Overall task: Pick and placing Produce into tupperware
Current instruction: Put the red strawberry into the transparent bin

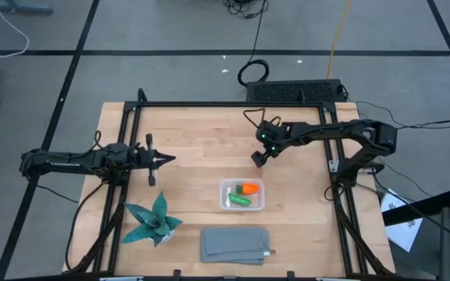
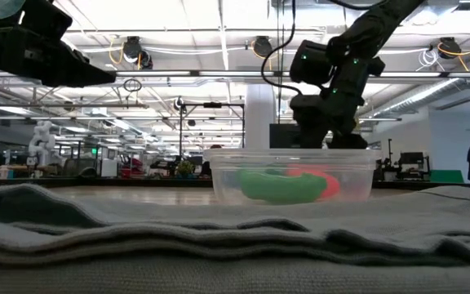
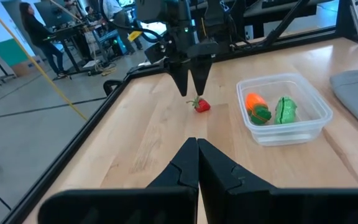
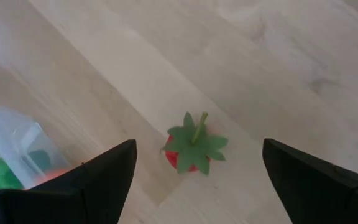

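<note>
**Right gripper poised above the strawberry; pod and carrot lie in the container**

The right gripper [image 4: 194,165] points down at the wooden table [image 1: 194,148], directly above the red strawberry [image 4: 191,152]. Its two fingers [image 4: 98,177] are spread wide, one on either side of the strawberry, and neither touches it. In the left wrist view the same gripper [image 3: 191,84] hangs a little above the strawberry [image 3: 202,105], its tips near the green leafy cap. The strawberry lies on its side on the bare table, cap sideways, near the clear plastic container [image 1: 242,195] but outside it, on the side away from the grey cloth [image 1: 237,244].

The container stands near the middle of the table, between the strawberry and the cloth. Inside lie the green pod [image 1: 238,200] and the orange carrot [image 1: 249,188], side by side; the carrot's green top [image 3: 262,114] shows in the left wrist view, beside the pod [image 3: 285,109]. In the low view the pod [image 2: 280,186] shows through the container's wall [image 2: 227,175].

The left gripper [image 1: 162,159] waits over the left part of the table, well apart from the container, its fingers [image 3: 188,165] pressed together and holding nothing. A teal spiky plant [image 1: 153,221] stands near the front edge, to the left of the folded cloth. A person [image 3: 35,34] stands in the room beyond the table.
</note>
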You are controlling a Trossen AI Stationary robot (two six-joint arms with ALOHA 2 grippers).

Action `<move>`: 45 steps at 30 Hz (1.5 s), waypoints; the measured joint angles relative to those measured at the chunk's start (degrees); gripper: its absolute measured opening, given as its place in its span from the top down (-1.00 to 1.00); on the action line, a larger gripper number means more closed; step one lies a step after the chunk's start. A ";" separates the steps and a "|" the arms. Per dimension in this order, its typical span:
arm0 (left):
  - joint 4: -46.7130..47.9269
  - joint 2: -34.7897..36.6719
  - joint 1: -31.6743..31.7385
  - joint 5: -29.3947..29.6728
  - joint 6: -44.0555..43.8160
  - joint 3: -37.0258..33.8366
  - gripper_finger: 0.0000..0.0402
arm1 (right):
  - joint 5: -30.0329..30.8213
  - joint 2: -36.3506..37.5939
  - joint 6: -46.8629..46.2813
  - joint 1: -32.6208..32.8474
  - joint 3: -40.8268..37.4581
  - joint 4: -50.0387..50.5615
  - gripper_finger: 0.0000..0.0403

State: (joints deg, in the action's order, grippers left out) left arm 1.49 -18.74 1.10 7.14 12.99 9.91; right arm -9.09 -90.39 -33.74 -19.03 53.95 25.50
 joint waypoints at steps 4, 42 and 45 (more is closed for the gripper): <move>0.09 0.02 0.00 0.01 0.00 0.00 1.00 | -0.21 -1.65 -0.07 0.00 0.00 -0.37 -0.69; 0.07 0.00 0.00 0.47 0.24 0.00 1.00 | 1.60 -6.10 2.70 1.51 0.00 -2.60 -0.27; 0.06 0.00 0.00 0.48 0.24 0.00 1.00 | 1.59 -6.10 3.03 1.51 0.00 -2.46 -0.19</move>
State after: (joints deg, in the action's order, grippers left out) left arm 1.54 -18.74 1.10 7.62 13.23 9.91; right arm -7.50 -96.49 -30.71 -17.52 53.95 23.04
